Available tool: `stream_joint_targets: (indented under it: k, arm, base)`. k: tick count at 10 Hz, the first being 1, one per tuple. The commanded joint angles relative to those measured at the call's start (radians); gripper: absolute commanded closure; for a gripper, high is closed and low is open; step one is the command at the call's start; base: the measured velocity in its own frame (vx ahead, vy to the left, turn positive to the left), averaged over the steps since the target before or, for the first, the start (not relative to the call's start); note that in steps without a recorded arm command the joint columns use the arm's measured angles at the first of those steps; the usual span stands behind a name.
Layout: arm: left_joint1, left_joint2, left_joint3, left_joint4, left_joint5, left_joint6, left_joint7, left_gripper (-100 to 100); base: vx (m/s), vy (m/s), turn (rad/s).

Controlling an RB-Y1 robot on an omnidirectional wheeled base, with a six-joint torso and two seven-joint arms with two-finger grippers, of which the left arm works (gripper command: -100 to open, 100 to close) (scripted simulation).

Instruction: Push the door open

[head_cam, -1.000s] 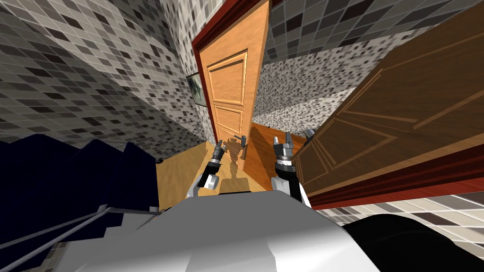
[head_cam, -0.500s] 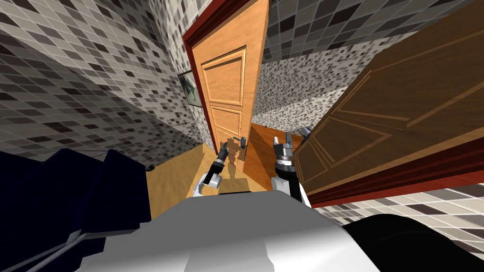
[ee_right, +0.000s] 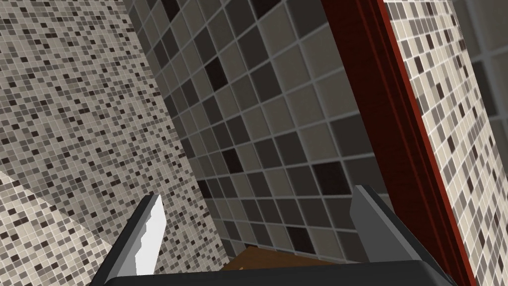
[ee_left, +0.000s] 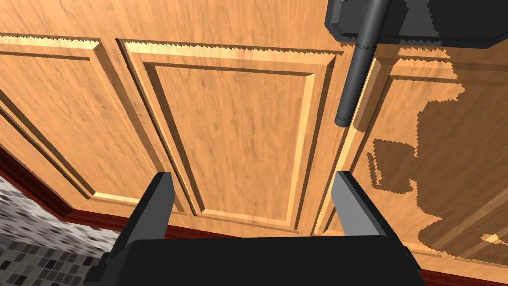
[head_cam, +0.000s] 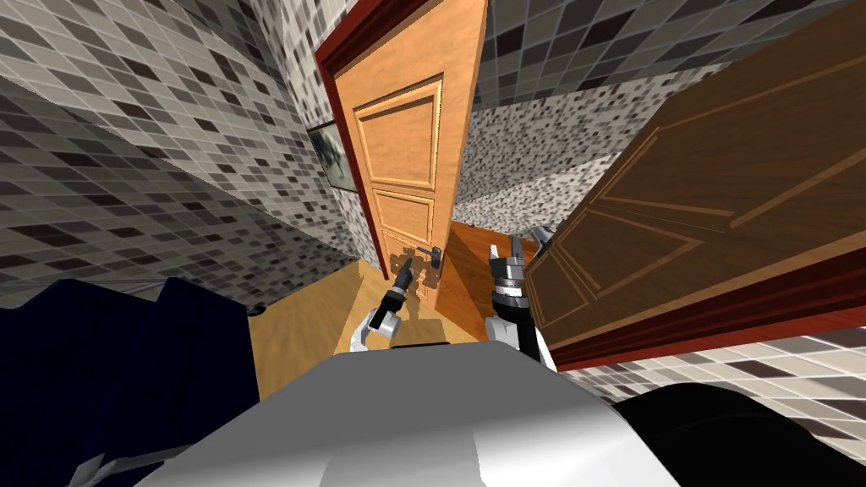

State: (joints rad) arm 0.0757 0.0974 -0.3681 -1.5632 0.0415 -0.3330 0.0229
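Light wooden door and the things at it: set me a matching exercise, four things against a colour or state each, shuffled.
Things
1. light wooden door
2. door handle
3. left gripper
4. right gripper

Colours or states
A. open, beside the dark brown door
B. open, facing the light door close to its handle
C. dark grey lever
D. orange-toned, with raised panels

Pairs: 1-D, 2-C, 3-B, 4-A

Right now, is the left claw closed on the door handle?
No, the left claw stands open facing the orange door, and the dark lever handle lies ahead, ungripped.
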Motion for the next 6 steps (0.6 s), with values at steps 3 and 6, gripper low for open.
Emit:
stream_joint_targets:
  k: [3,6]
  arm:
    - [-0.048,-0.005,-0.033,0.095,-0.006,0.018,0.017,-100]
    - [-0.072,-0.007,-0.053,0.143,-0.009,0.029,0.026,-100]
  base:
    - [0.084,0.081,-0.107]
    - [0.075,0.095,-0.094]
